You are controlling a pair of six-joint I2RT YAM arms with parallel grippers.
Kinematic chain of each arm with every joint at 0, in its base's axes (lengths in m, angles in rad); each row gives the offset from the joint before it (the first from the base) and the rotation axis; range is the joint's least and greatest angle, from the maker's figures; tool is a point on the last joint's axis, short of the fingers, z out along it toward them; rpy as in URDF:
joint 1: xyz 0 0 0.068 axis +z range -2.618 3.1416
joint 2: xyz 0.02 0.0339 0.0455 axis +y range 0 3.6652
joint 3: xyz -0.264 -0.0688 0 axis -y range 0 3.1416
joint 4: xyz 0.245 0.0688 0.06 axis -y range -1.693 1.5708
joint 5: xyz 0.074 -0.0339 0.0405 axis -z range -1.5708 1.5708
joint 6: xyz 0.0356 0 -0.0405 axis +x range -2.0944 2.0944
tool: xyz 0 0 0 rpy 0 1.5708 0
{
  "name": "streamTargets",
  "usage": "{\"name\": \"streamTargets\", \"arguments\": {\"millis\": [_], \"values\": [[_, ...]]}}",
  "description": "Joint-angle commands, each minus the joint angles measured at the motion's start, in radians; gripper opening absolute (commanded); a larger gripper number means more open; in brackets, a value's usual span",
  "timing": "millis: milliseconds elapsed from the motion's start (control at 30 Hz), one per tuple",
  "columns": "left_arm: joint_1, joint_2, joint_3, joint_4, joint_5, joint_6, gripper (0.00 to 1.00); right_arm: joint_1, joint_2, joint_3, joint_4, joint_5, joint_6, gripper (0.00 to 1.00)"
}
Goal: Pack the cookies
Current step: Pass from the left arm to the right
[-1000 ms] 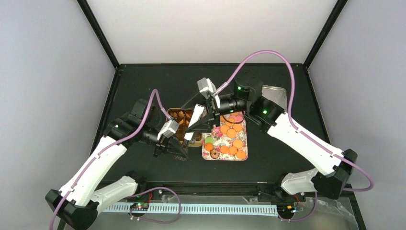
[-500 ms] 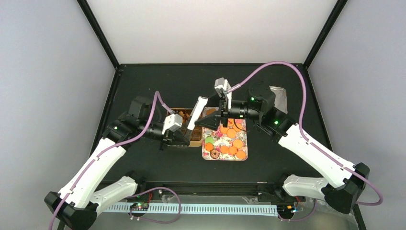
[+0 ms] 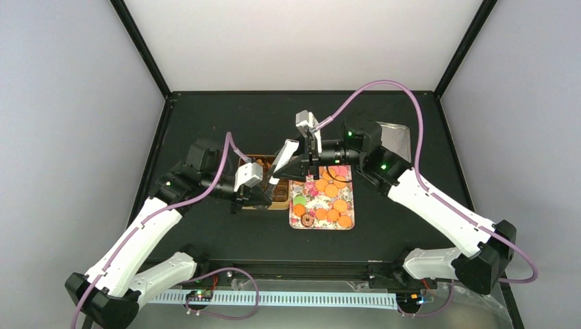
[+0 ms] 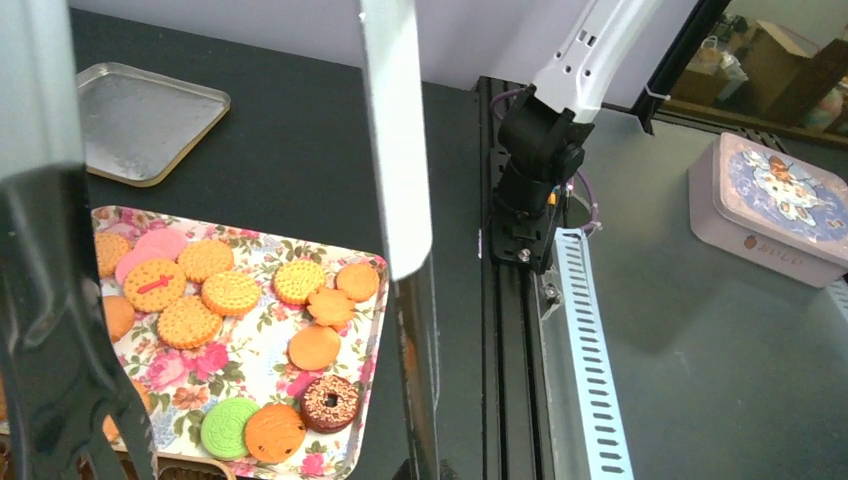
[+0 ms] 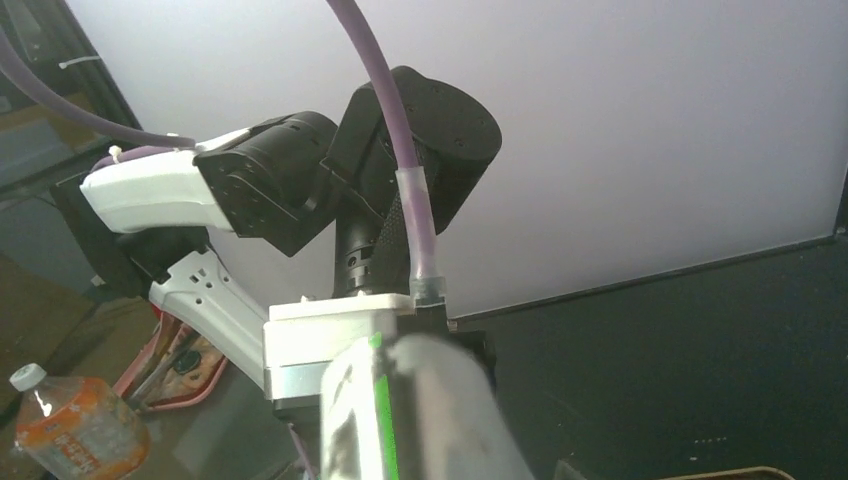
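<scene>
From above: shows the right gripper (image 3: 275, 181) close to where it hung a second ago; puts its tips just left of the tray (image 3: 315, 201), by the tray's far-left corner; cannot tell whether spread or pinching, with the fingers so close at the tips. Finds the left gripper (image 3: 259, 199) open, empty as far as can be seen, shifted nearer the tray than before. Reads as a pause between one cookie and the next; leaves most of the cookies (image 3: 331, 190) on the tray, unpacked. Counts one tin left of the tray, one lid (image 3: 401, 137) beyond the tray's far-right corner.

From the left wrist: looks across the tray; counts ten orange cookies in plain sight, perhaps two more cut off by a dark finger (image 4: 50, 330); adds one green one (image 4: 228, 427), two pink ones (image 4: 160, 243), one ring (image 4: 330, 400); catches one white finger (image 4: 395, 140) at the tray's edge, one pale box (image 4: 770, 210) well off the tray.

From the right wrist: shows no tray, no cookies, no fingers clearly; only one arm (image 5: 290, 190) and one bottle (image 5: 70, 425).
</scene>
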Motion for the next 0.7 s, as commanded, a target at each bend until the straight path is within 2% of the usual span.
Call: {"name": "streamTargets", "arguments": {"millis": [0,133,200,400,533,667], "values": [[0.003,-0.009,0.011,0.045,-0.040,-0.005,0.02,0.008,0.020,0.054,-0.024,-0.059,-0.037,0.63],[0.003,-0.009,0.018,0.047,-0.064,-0.003,0.02,0.010,0.025,0.058,-0.067,-0.063,-0.058,0.47],[0.003,-0.007,0.017,0.051,-0.075,-0.004,0.02,0.011,0.028,0.058,-0.078,-0.066,-0.058,0.42],[0.003,-0.007,0.002,0.128,-0.176,-0.065,0.02,0.033,0.062,0.091,-0.106,-0.031,-0.059,0.42],[0.003,-0.011,0.003,0.139,-0.247,-0.076,0.02,0.046,0.091,0.096,-0.084,-0.025,-0.040,0.49],[0.003,-0.015,0.005,0.126,-0.262,-0.072,0.02,0.047,0.099,0.090,-0.065,-0.033,-0.032,0.47]]}}
